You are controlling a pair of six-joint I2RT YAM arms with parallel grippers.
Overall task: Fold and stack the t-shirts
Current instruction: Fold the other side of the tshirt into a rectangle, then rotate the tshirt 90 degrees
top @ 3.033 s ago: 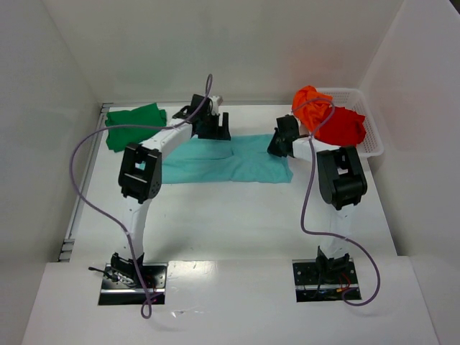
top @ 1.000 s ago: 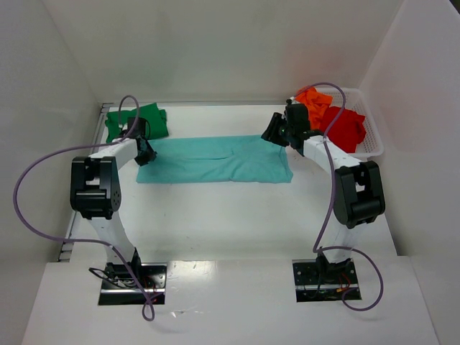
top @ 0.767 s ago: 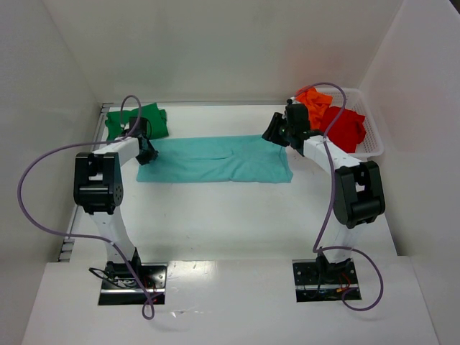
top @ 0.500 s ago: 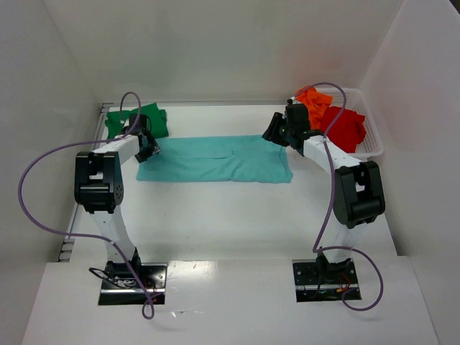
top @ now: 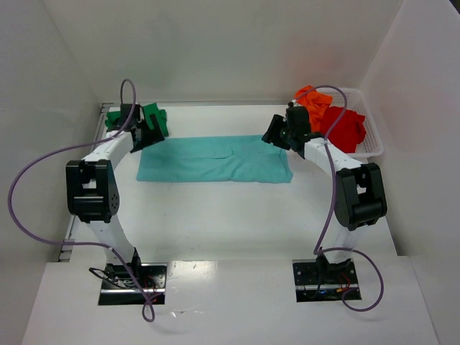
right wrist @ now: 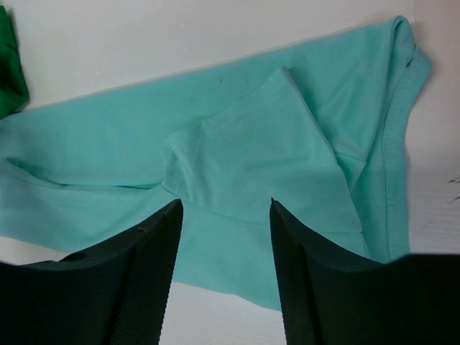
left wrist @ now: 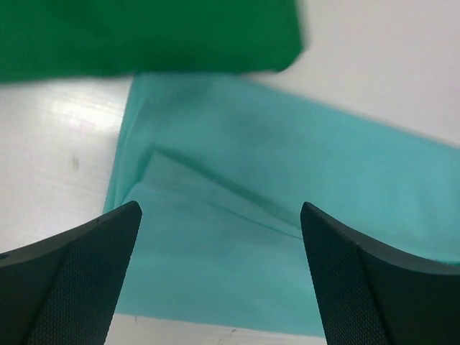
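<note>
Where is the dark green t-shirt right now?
In the top view, the dark green t-shirt lies at the far left corner of the table, just behind the left end of the spread-out light teal t-shirt.

Four t-shirts, one teal shirt [top: 215, 159], one green shirt [top: 159, 119], one orange shirt [top: 310, 98], one red shirt [top: 346, 129], one mesh basket [top: 375, 144], my two pincers, left gripper [left wrist: 219, 277], right gripper [right wrist: 224, 280].

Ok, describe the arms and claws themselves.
Both arms have white links with chunky black joint housings: left arm, right arm. A purple cable loops off each. The left claw and right claw have black, finely textured fingers. Bases sit on black plates.
</note>
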